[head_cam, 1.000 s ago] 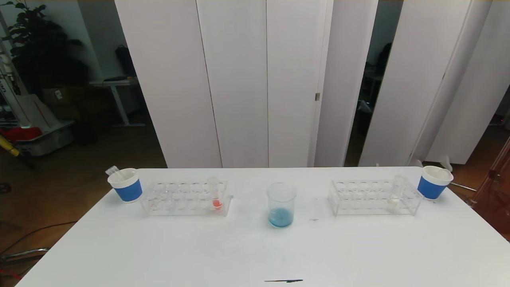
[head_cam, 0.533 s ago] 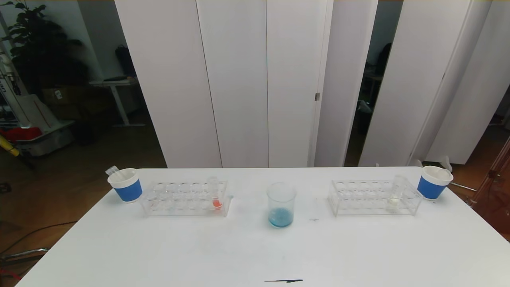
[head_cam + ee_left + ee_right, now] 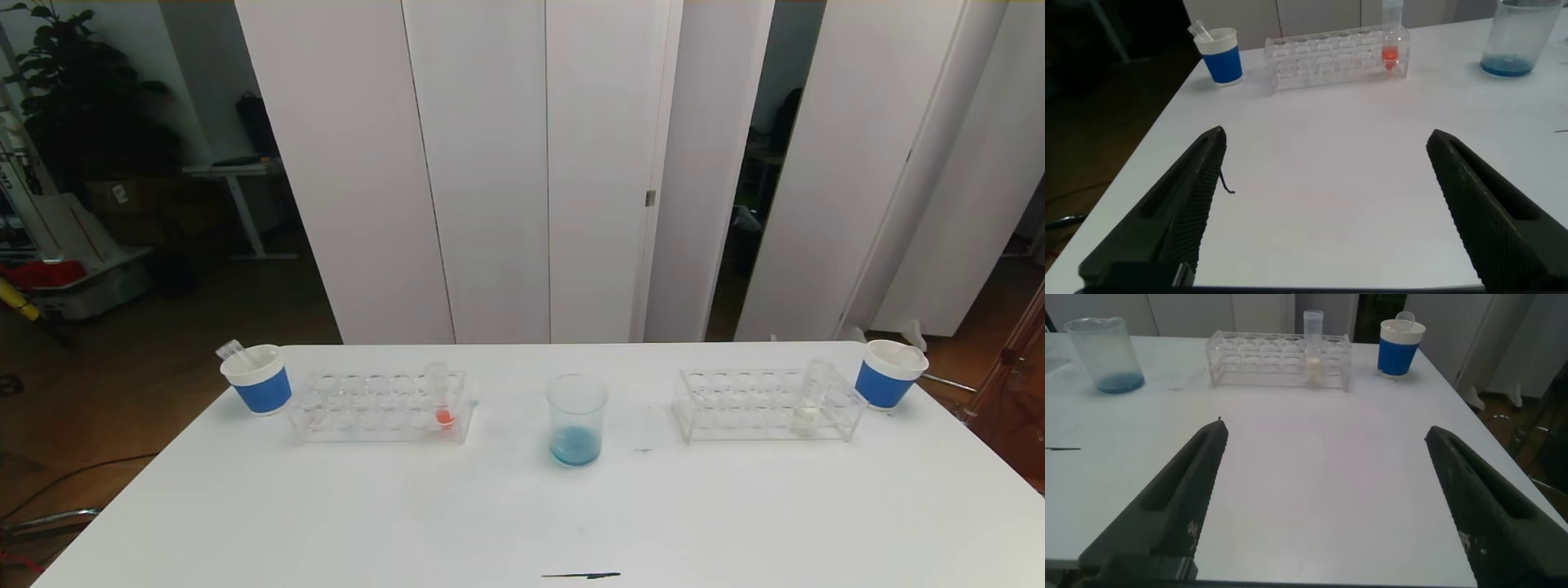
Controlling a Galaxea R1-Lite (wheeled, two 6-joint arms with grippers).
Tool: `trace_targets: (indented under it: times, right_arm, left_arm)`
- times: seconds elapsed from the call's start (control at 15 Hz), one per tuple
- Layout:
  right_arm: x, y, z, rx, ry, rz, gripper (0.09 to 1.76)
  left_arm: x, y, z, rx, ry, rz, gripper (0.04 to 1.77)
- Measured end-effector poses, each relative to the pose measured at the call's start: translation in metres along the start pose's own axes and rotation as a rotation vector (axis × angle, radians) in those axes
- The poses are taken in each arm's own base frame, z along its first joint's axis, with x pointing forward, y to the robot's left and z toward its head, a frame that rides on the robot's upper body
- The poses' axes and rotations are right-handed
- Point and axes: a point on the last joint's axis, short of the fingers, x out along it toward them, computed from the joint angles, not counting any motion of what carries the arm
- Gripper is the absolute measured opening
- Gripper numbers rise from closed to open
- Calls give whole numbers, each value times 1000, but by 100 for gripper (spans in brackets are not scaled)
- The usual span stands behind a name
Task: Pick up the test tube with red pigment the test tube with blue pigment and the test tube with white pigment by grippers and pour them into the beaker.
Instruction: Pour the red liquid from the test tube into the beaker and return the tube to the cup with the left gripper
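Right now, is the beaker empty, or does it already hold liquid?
It holds liquid: the beaker stands upright on the table with a shallow blue layer at its bottom, well below half.

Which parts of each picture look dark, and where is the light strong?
Head view: the room beside the white panels is dark, the table evenly bright. Left wrist view: the floor past the table edge is nearly black. Right wrist view: the table is bright, the right gripper a dark silhouette.

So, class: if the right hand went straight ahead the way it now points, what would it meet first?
Probably the clear rack holding the test tube with white pigment; bare table lies before it. The right hand is open, and depth is uncertain.
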Motion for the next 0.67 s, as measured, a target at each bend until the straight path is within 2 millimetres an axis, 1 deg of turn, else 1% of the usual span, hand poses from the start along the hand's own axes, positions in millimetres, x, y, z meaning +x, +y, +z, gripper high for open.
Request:
trace_targets:
  times: [0.2, 0.33, 0.53, 0.67]
  right_arm:
    - [0, 0, 0, 0, 0, 0, 173]
    - [0, 0, 0, 0, 0, 0, 173]
    - [0, 0, 0, 0, 0, 0, 173]
    - [0, 0, 0, 0, 0, 0, 173]
  left_arm:
    - [0, 0, 1, 2, -7, -5, 175]
    - [-2, 1, 7, 2, -24, -7, 175]
    - [-9, 2, 26, 3, -70, -6, 175]
    - [-15, 4, 45, 4, -91, -6, 175]
